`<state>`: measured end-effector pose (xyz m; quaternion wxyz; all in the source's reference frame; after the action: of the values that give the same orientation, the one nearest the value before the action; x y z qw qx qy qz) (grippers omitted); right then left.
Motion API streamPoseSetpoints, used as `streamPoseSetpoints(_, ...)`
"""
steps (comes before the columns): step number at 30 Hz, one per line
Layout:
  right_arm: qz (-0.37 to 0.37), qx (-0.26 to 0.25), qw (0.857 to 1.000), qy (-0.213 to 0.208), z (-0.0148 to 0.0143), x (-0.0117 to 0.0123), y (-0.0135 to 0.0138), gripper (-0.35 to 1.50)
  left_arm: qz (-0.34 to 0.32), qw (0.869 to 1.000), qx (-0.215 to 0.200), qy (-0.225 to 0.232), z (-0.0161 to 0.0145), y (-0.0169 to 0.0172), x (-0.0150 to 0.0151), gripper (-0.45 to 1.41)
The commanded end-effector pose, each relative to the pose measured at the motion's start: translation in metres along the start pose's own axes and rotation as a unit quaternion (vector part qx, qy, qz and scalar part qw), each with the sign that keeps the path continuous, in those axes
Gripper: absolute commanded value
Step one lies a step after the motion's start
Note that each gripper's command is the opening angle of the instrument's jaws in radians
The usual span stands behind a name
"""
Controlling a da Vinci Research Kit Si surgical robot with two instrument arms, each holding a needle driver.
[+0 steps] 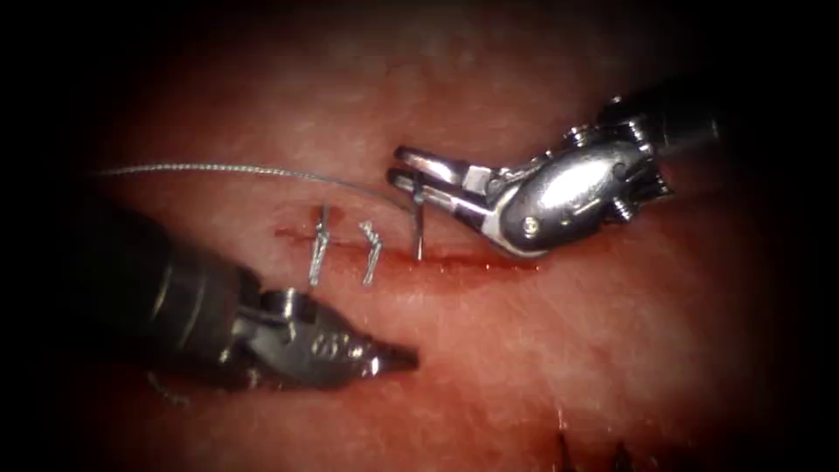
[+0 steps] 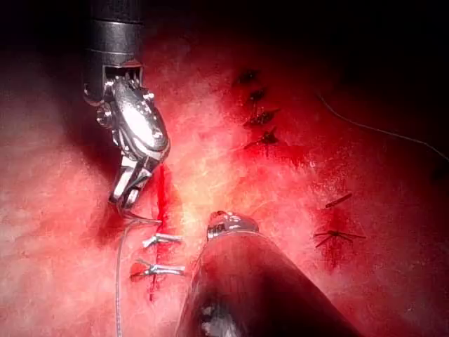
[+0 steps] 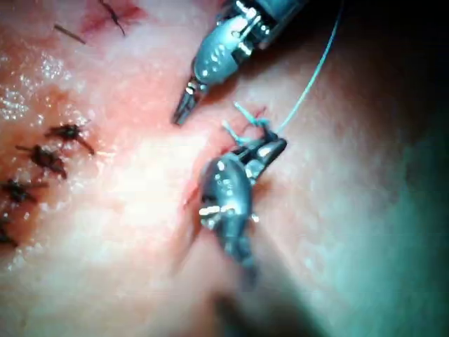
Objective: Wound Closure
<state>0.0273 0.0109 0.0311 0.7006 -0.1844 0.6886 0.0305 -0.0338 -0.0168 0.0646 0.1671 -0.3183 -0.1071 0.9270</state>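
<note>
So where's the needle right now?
In the endoscope view the needle stands upright in the right tool's jaws, its tip at the cut, right of two stitches.

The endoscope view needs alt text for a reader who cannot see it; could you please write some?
The right tool holds the needle upright over the cut in the tissue; its tip meets the cut line. Thread trails left from these jaws. Two stitches cross the cut further left, and the left tool, shut and empty, lies below them.

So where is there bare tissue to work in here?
Free: tissue below the cut, right of the left hand; and above the thread. Crowded: the two stitches and the needle, held by the right hand, standing in the cut. Left hand shut, empty.
</note>
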Motion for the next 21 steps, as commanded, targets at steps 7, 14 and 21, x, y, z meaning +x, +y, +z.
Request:
streamPoseSetpoints(7,0.003,-0.001,1.000,-0.002,0.0001,-0.0001,-0.0004,-0.35,-0.006,1.000,0.008,0.005,0.0018,-0.0006,0.0001,-0.45)
streamPoseSetpoints(14,0.012,-0.005,1.000,-0.007,0.0003,0.0001,0.0003,-0.35,-0.003,1.000,0.014,0.009,0.0031,-0.0021,-0.0009,-0.45)
streamPoseSetpoints(21,0.018,-0.006,1.000,-0.008,0.0004,0.0001,0.0005,-0.35,0.003,1.000,0.016,0.009,0.0036,-0.0021,-0.0023,-0.45)
